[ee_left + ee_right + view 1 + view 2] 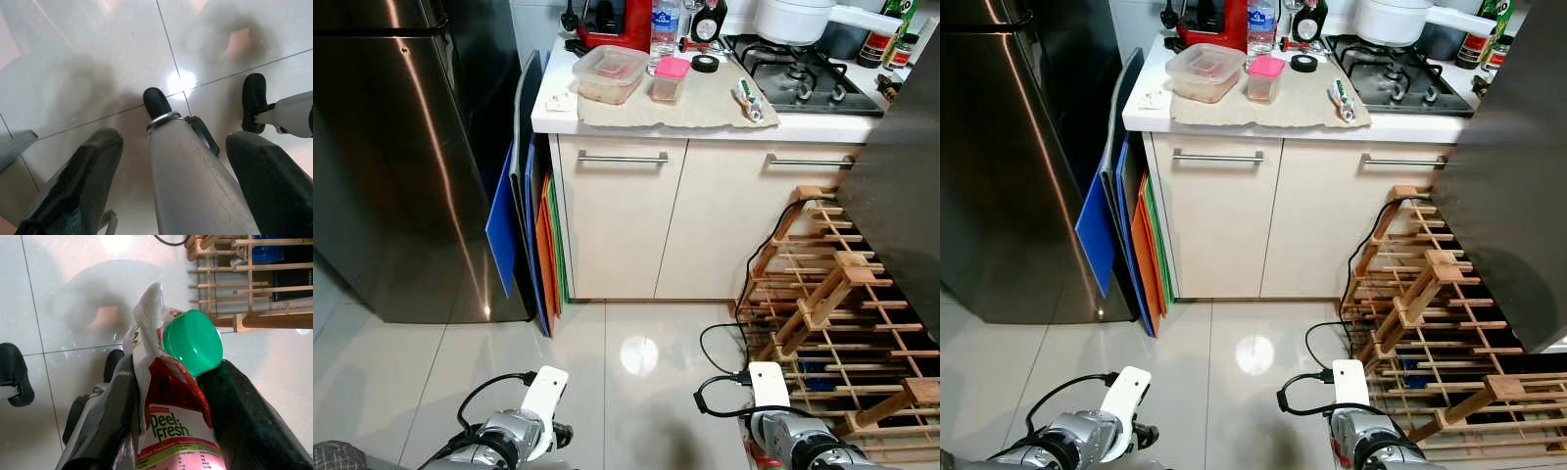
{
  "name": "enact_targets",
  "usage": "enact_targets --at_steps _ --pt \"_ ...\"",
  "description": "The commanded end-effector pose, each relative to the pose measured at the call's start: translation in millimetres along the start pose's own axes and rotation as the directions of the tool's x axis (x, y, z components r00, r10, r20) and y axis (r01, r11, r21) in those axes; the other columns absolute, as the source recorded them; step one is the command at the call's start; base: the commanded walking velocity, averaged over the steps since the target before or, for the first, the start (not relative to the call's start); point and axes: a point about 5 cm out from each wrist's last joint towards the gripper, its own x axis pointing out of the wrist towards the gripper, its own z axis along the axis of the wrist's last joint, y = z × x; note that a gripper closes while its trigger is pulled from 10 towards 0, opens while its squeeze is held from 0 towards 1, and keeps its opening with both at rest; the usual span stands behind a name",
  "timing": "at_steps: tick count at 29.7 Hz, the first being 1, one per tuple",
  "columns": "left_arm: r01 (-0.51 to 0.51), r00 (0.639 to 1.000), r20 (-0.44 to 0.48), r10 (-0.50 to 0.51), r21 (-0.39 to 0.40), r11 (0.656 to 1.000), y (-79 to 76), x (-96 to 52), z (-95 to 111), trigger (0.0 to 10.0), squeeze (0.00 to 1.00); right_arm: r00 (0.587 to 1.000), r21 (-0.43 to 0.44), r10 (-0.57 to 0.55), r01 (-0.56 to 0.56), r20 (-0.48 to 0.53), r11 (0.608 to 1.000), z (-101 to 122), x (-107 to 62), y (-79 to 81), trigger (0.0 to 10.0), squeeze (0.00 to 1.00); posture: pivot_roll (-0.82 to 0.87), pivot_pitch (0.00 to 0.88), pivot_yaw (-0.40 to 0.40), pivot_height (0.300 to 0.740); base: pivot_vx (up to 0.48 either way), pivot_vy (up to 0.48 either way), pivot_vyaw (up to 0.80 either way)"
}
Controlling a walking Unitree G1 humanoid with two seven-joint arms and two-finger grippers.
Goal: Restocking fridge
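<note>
Steel fridge [391,157] at left, door closed; coloured boards [533,235] leaning between it and bench [705,125]. On bench: hob [798,73], food tub [610,73], pink-lidded cup [669,78]. Wooden rack [842,323] at right on tiled floor [607,362]. Right gripper [171,396] low, jaws clamped on green-capped Peel Fresh pouch [178,421]. Left gripper [171,161] low, jaws apart, holding nothing.

Glossy pale tile floor [607,382], ceiling light reflected near centre. Cream cabinet [705,220] with bar handles, far centre, under white countertop [705,122]. Gas hob [798,73] far right. Wooden rack [842,333] right. Coloured boards [533,235] lean at the cabinet's left.
</note>
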Motion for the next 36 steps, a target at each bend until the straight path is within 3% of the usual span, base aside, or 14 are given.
enact_targets --at_steps 1,36 --pt "-0.001 1.000 0.005 0.001 0.023 1.000 -1.2 -0.2 3.6 10.0 0.00 1.000 -0.009 -0.010 0.010 0.016 1.000 4.2 -0.2 -3.9 10.0 0.00 0.12 0.000 -0.051 0.740 0.000 0.000 0.00" --pt "-0.004 1.000 0.011 0.004 0.015 1.000 -1.1 -0.7 6.3 10.0 0.00 1.000 -0.002 -0.012 0.012 0.022 1.000 6.9 -0.5 -4.5 10.0 0.00 0.11 0.000 -0.050 0.740 0.000 0.000 0.00"
